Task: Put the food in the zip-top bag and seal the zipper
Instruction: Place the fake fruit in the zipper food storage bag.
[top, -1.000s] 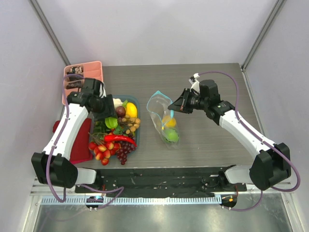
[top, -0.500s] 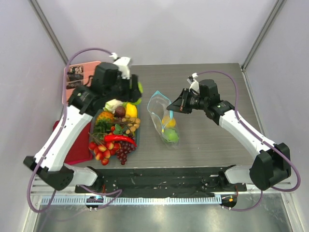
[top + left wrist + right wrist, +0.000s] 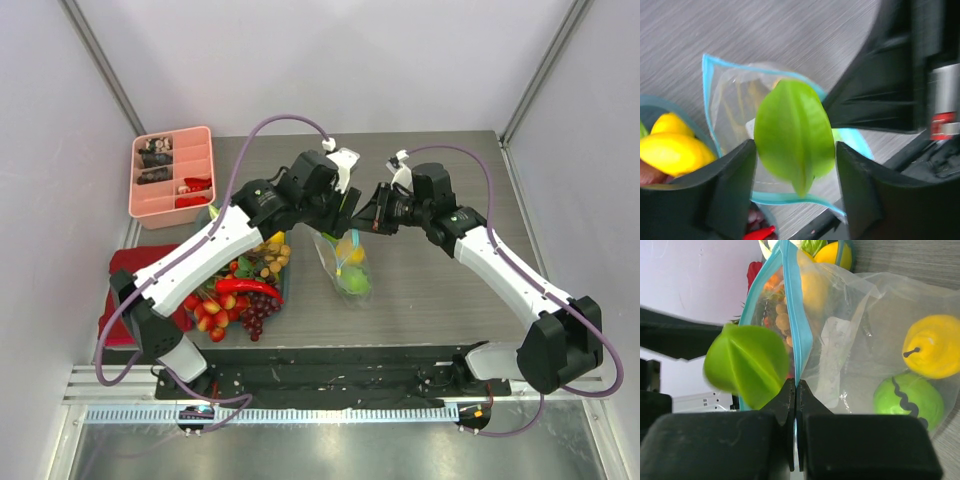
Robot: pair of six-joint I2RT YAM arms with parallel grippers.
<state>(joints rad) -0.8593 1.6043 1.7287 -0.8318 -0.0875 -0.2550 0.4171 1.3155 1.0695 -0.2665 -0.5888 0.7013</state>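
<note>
**Green fruit over the bag**

Best to lower the green fruit past the blue zipper before releasing, so that it clears the bag's rim. The left tool, clenched on it, hangs just above the bag, its arm reaching across. The right tool pinches the zipper, holding the bag's mouth up and open.

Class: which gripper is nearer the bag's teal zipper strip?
Right. The right gripper pinches the zipper; the left gripper hovers over the bag mouth holding a green fruit.
</note>
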